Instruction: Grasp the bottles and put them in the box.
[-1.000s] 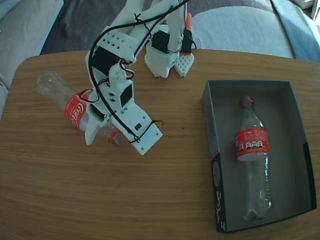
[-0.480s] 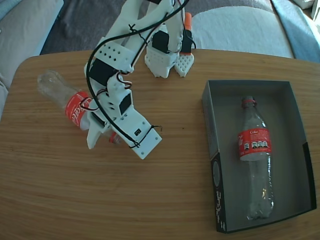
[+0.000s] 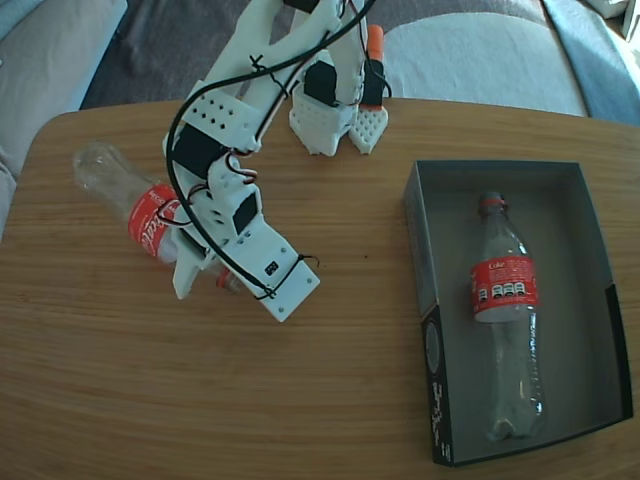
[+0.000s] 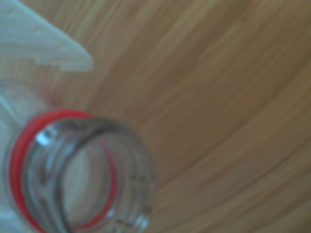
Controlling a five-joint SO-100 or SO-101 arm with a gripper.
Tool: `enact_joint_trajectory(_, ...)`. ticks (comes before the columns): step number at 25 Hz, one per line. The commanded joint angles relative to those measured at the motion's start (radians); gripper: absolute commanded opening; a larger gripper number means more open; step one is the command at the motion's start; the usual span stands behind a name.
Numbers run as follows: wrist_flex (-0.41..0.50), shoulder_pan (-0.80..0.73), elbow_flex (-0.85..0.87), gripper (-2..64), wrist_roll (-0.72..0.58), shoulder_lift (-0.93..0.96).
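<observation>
- Wooden table [image 3: 330,370] carries the box [image 3: 428,300], one bottle [image 3: 506,300] already lying inside it
- I see my gripper [image 3: 205,272], well left of the box, clamped around the second bottle [image 3: 120,190] near its neck
- Since a second ago that bottle has barely shifted; I judge the lift has not started yet

The hand [image 3: 205,278] grips one bottle [image 3: 140,210] on the table [image 3: 300,400]; another bottle [image 3: 507,310] lies in the box [image 3: 435,390].
</observation>
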Motion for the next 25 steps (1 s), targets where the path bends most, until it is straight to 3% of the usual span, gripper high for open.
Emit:
enact_joint_trajectory(1,-0.006,0.002,-0.041,42.3,-0.003,0.025)
enact_joint_trajectory(4,-0.006,-0.002,-0.041,33.5,-0.006,0.025)
enact_joint_trajectory(11,-0.006,-0.005,-0.04,22.7,-0.006,0.026)
enact_joint_trajectory(21,-0.003,-0.006,-0.043,1.6,-0.008,0.026)
enact_joint_trajectory(25,0.006,-0.014,-0.055,-0.3,-0.008,0.028)
